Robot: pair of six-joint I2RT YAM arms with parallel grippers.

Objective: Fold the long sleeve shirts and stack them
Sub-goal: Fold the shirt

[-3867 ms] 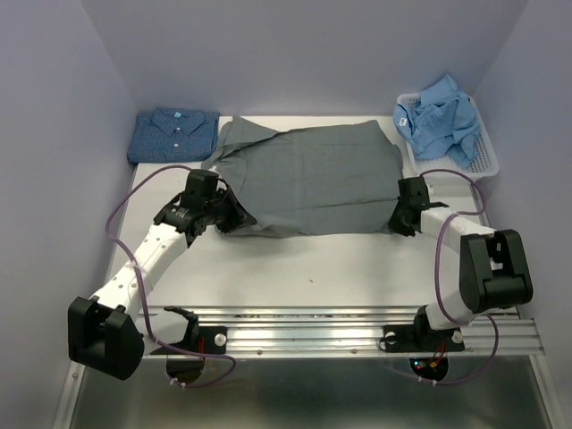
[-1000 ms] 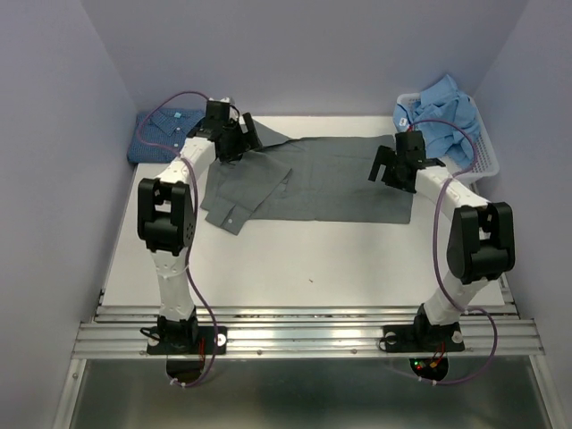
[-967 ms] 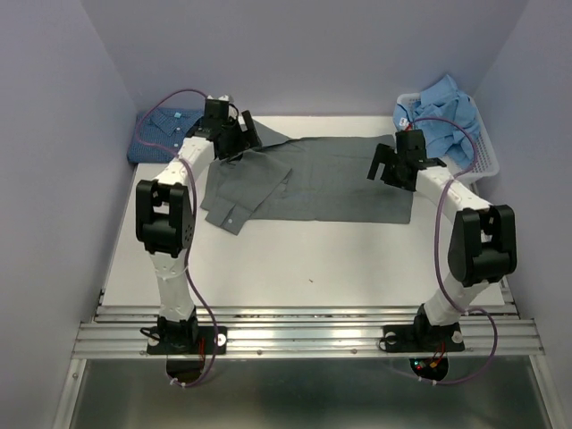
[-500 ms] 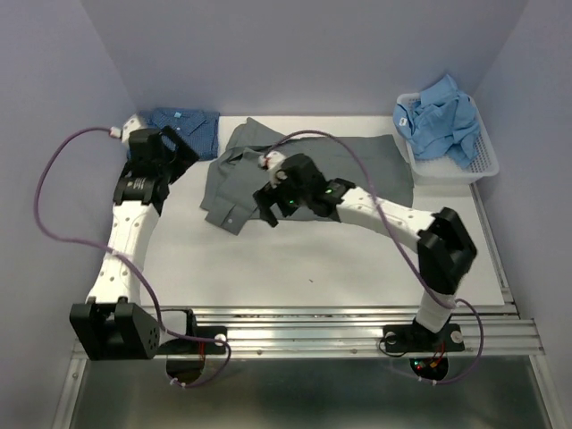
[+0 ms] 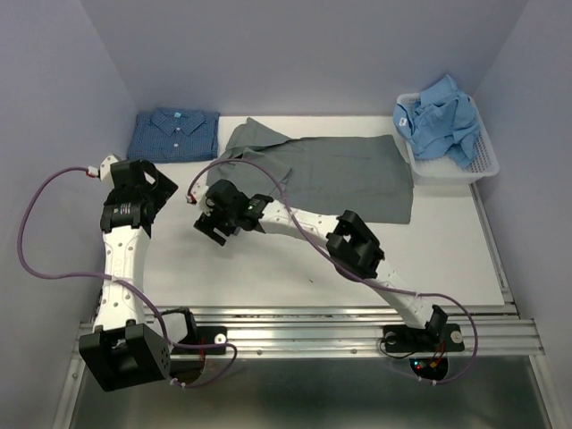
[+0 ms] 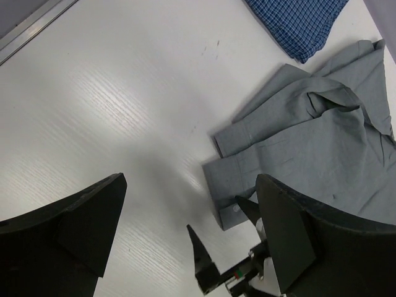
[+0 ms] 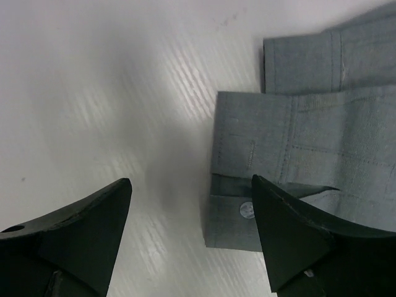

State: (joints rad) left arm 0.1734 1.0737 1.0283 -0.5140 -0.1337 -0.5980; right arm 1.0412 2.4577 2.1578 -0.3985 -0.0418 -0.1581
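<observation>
The grey long sleeve shirt (image 5: 344, 174) lies spread at the table's centre back, its sleeve folded across the left side. My right gripper (image 5: 209, 227) reaches far left over the sleeve's buttoned cuff (image 7: 238, 213). It is open, the cuff's edge lying between the jaws beside the right finger (image 7: 297, 235). My left gripper (image 5: 152, 185) hangs open and empty over bare table, left of the grey shirt (image 6: 309, 142). The dark blue dotted shirt (image 5: 174, 134) lies folded at the back left. The light blue shirt (image 5: 438, 116) is bunched in the basket.
A white mesh basket (image 5: 487, 159) stands at the back right corner. Lilac walls close in the table on three sides. The right arm stretches diagonally over the table's middle. The right gripper's fingertips (image 6: 204, 263) show in the left wrist view.
The right arm has swung further left onto the sleeve cuff, its jaws narrowing a little. The left arm has moved to the left.
</observation>
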